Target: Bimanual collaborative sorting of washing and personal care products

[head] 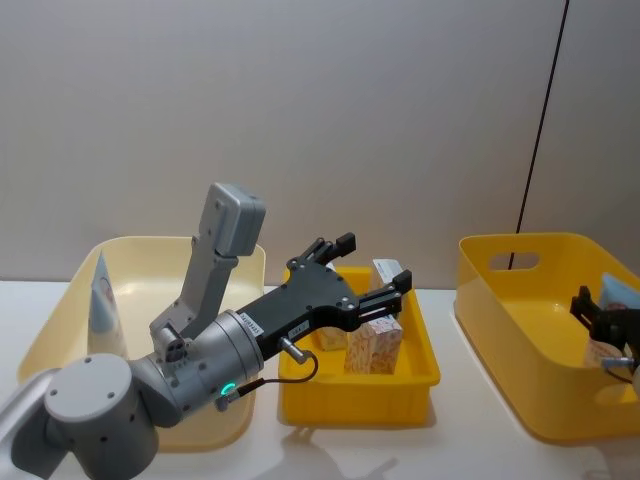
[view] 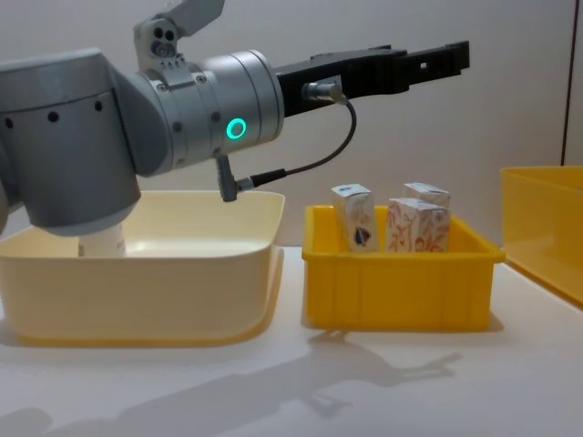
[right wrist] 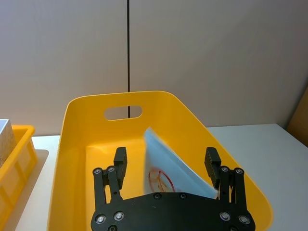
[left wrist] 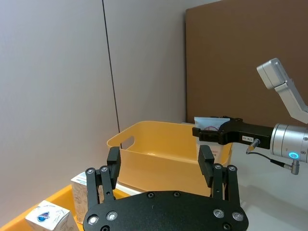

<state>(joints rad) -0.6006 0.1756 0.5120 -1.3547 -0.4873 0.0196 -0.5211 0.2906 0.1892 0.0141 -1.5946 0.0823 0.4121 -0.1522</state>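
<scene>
My left end effector hangs wide open and empty above the small white orange-patterned cartons in the yellow plastic tray. My right end effector, also open, is over a big yellow bin. The cartons stand close together, so a finger going down may tip one.

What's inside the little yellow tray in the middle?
Small white cartons stand in the tray: one with a blue logo, others orange-patterned. The left gripper above it covers part of the tray's floor.

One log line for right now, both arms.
left gripper: open, above cartons in small yellow tray | right gripper: open, over tube in yellow bin
</scene>
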